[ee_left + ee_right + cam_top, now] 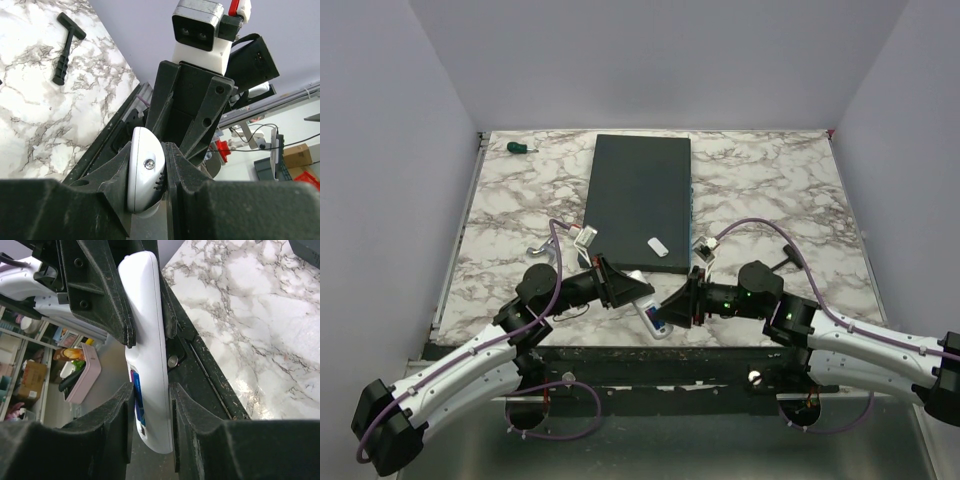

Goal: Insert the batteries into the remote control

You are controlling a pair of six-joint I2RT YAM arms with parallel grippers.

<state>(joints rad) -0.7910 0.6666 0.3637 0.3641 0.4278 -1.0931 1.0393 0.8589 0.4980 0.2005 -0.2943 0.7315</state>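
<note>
Presently held: the small white oblong plastic remote control [655,316] is hanging between the two tools, just over the near edge of the white marble-patterned desk [770,190].
Left tool: the left tool [150,167] is clamping one rounded end of the remote, jaws closed tight on its thin body.
Right tool: the right tool [150,400] is pressing both pads against the opposite end, narrowed to the remote's thickness and gripping it.
Battery: a blue-purple cylindrical battery [136,401] is showing in the recessed bay beside the right tool; I am not finding a second one.
Handling: the casing is looking light, stiff and smooth, so it is probably prone to slipping or twisting under an uneven squeeze.
Where to grip: taking it across face and back near an end is seeming safest, leaving the bay uncovered.
Elsewhere: a tiny white cover piece [657,244] is lying on the large dark grey rectangular slab [638,195].
</note>
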